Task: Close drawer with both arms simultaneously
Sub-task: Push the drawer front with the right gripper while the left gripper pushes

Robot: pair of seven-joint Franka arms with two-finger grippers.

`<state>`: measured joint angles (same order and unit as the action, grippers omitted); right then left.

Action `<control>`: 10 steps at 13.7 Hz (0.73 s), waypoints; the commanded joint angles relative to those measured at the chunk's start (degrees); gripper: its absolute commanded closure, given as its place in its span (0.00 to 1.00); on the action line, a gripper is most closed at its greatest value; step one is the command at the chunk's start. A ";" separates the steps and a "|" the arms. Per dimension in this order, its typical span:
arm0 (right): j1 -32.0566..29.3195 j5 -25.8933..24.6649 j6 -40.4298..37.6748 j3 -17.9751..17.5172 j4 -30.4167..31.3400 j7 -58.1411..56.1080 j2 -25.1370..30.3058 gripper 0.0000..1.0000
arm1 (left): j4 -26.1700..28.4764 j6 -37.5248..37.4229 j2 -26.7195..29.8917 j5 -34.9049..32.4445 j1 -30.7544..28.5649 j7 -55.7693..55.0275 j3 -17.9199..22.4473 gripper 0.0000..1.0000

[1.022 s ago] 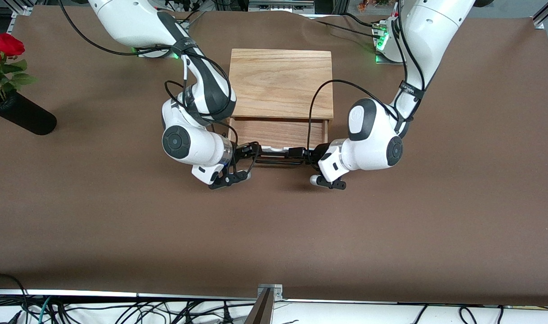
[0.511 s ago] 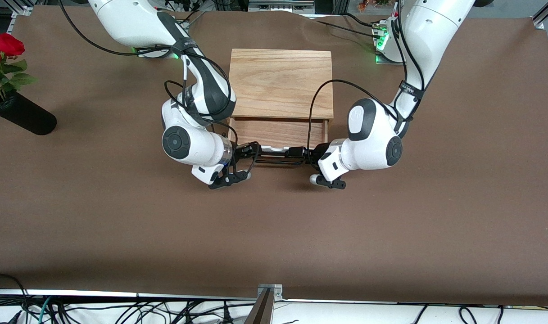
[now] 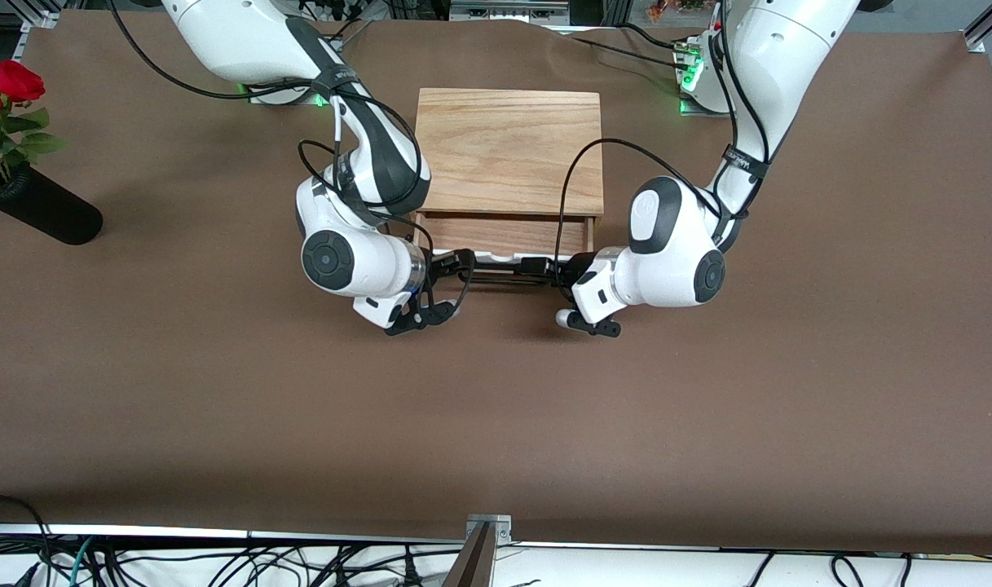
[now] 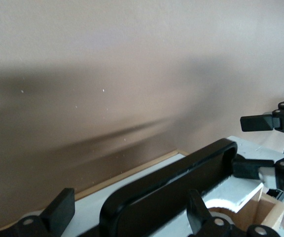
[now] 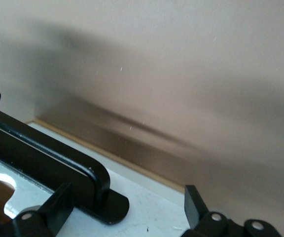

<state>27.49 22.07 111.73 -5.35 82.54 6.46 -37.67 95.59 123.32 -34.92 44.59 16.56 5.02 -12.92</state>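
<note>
The left gripper (image 3: 544, 267) and right gripper (image 3: 460, 265) both stand spread around the ends of the black bar handle (image 3: 500, 275). It fronts the drawer (image 3: 502, 234), partly pulled out of the oak cabinet (image 3: 509, 151) near the table's (image 3: 496, 424) base edge, midway along.

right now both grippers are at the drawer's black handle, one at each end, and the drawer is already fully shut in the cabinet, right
Not quite. The left gripper and right gripper are at the two ends of the black handle, but the drawer is not fully shut. The front view shows a strip of its wooden tray still sticking out of the cabinet, nearer the front camera.
</note>
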 commanded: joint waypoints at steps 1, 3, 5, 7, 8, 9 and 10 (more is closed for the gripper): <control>0.46 1.05 -3.44 -1.68 -0.18 0.22 0.23 0.00 | 3.80 -0.71 2.57 1.02 -0.12 1.05 -0.09 0.00; 0.46 0.96 -4.59 -1.77 -0.18 0.22 0.14 0.00 | 5.39 -2.54 2.66 0.93 -0.21 1.31 -0.70 0.00; 0.54 1.05 -6.69 -1.86 -0.18 0.22 0.05 0.00 | 5.48 -6.67 2.75 0.76 -0.21 1.31 -0.61 0.00; 0.55 1.05 -9.67 -1.86 -0.18 0.05 0.05 0.00 | 5.48 -10.80 3.54 0.76 -0.29 0.96 -0.70 0.00; 0.55 1.05 -10.73 -1.86 -0.18 0.05 -0.04 0.00 | 5.48 -12.47 3.98 0.76 -0.38 0.70 -0.70 0.00; 0.46 1.05 -11.26 -1.86 -0.18 0.05 -0.04 0.00 | 5.48 -13.53 4.42 0.84 -0.47 0.61 -0.70 0.00; 0.54 1.05 -11.44 -1.86 -0.18 0.05 -0.04 0.00 | 5.48 -14.50 4.51 0.76 -0.56 0.61 -0.61 0.00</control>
<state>28.16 22.22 101.71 -6.93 82.54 6.46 -37.72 98.70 111.33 -33.45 44.63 16.52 5.02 -13.45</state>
